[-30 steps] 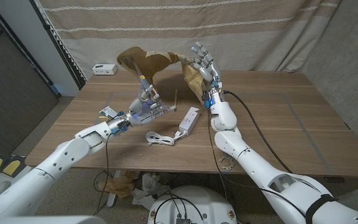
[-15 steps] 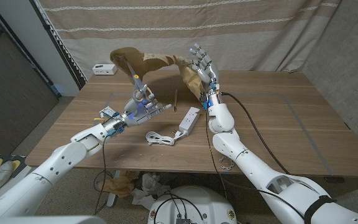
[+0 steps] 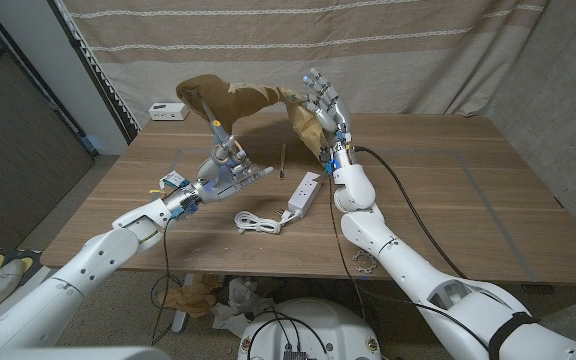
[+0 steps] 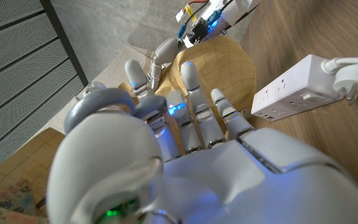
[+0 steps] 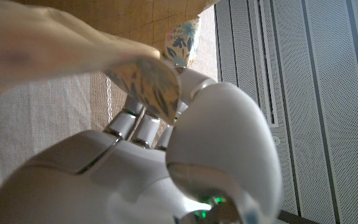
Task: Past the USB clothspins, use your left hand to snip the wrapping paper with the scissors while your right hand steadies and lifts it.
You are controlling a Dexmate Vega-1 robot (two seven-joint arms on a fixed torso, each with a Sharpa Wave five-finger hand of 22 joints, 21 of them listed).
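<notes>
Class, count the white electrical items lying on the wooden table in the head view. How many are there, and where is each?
3: a power strip near the table's middle, a coiled cable with plug just in front of it, and a small white box at the far left corner. Others may hide behind the paper.

A wooden table (image 3: 438, 190) carries a white power strip (image 3: 304, 193) with its coiled cord (image 3: 256, 221) near the front edge, and a small white box (image 3: 168, 111) at the far left corner.

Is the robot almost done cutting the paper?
Not yet, it seems. The right hand already holds the wrapping paper lifted off the table. The left hand holds the scissors up to the paper. No finished cut shows, so snipping remains.
</notes>
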